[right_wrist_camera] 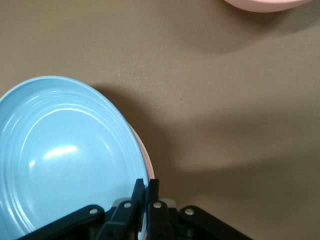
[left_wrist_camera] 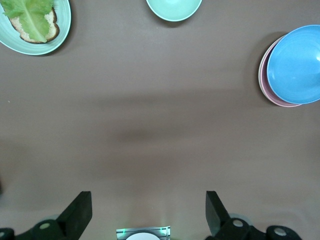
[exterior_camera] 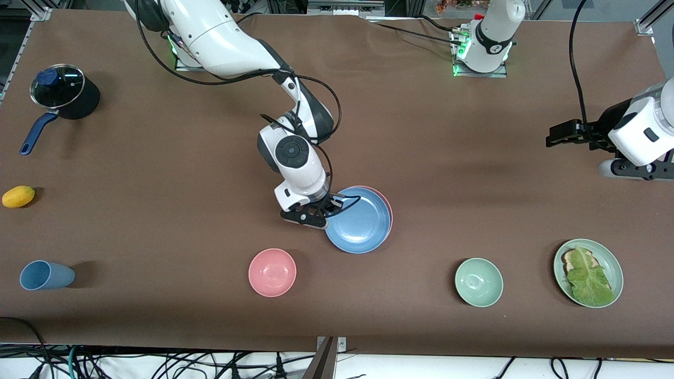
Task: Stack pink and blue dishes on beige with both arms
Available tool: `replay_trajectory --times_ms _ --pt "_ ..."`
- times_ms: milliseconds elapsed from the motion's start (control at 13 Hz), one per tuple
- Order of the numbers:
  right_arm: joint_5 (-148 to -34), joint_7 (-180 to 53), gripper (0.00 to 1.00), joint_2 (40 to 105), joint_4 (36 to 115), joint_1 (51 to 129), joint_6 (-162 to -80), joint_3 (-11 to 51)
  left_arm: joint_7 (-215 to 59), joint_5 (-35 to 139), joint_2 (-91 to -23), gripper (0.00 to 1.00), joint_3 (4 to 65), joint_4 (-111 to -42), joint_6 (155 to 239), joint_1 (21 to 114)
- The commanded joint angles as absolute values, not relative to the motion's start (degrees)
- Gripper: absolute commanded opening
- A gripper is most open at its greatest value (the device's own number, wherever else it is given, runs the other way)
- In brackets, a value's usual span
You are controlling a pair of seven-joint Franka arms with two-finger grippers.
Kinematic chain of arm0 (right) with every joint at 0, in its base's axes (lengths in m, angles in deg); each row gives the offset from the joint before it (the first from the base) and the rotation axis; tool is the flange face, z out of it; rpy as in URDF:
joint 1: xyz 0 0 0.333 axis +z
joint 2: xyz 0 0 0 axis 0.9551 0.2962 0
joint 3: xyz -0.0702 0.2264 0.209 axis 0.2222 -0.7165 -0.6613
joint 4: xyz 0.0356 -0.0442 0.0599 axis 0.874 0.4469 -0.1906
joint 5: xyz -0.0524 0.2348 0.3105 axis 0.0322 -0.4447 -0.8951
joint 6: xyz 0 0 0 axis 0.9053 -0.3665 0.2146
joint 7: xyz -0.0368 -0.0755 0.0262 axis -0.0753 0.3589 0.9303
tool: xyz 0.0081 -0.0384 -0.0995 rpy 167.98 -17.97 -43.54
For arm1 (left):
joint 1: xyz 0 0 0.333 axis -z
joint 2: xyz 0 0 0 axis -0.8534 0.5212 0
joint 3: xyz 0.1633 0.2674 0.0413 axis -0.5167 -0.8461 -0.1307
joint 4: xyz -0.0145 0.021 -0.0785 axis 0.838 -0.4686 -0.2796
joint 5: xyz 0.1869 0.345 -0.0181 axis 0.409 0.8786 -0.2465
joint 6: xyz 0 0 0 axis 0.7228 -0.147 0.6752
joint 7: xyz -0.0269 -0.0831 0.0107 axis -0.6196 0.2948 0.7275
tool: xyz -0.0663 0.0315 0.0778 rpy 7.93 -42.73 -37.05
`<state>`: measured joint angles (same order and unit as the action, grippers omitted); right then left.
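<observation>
A light blue plate (exterior_camera: 360, 221) (left_wrist_camera: 295, 65) (right_wrist_camera: 65, 155) lies on top of the salmon pink plate (exterior_camera: 388, 208) (left_wrist_camera: 267, 89) (right_wrist_camera: 147, 161) at mid-table. It is shifted a little toward the front camera, so only a crescent of pink shows. My right gripper (exterior_camera: 329, 208) (right_wrist_camera: 145, 186) is shut on the blue plate's rim at the side toward the right arm's end. The beige plate is hidden. My left gripper (exterior_camera: 550, 139) (left_wrist_camera: 147, 210) waits open and holds nothing, up over bare table toward the left arm's end.
A pink bowl (exterior_camera: 272, 272), a green bowl (exterior_camera: 478, 282) (left_wrist_camera: 174, 7) and a green plate (exterior_camera: 617, 266) (left_wrist_camera: 62, 30) with lettuce stand nearer the front camera. A blue cup (exterior_camera: 45, 275), a yellow fruit (exterior_camera: 18, 196) and a lidded pot (exterior_camera: 63, 92) are at the right arm's end.
</observation>
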<state>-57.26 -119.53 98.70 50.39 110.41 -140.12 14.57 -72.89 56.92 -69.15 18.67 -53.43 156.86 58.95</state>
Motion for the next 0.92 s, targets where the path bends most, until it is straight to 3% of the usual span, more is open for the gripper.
replay_trajectory --times_ms 0,154,308,462,692,846 --pt "-56.37 -119.77 0.44 99.93 48.48 110.48 -139.81 14.72 -73.29 59.44 -69.13 1.0 18.93 -52.27 155.67 59.38" --pt "-56.28 -119.68 0.62 99.41 48.4 110.39 -139.37 14.81 -73.29 59.44 -68.95 1.0 18.93 -52.26 155.67 59.38" --pt "-56.28 -119.6 0.64 98.79 47.78 110.3 -135.53 15.5 -73.29 59.35 -68.95 1.0 18.67 -52.27 155.67 59.29" --pt "-56.37 -118.9 0.74 97.39 46.73 109.52 -130.61 15.95 -73.29 59.35 -68.78 1.0 18.58 -52.27 155.67 59.03" --pt "-56.63 -112.68 0.99 94.58 46.02 106.01 -125.85 15.69 -73.2 59.17 -68.16 1.0 18.49 -52.18 155.67 58.68" --pt "-56.72 -106.62 0.99 92.21 46.11 103.2 -122.95 15.77 -73.2 59.09 -68.16 1.0 18.58 -52.18 155.67 58.76"
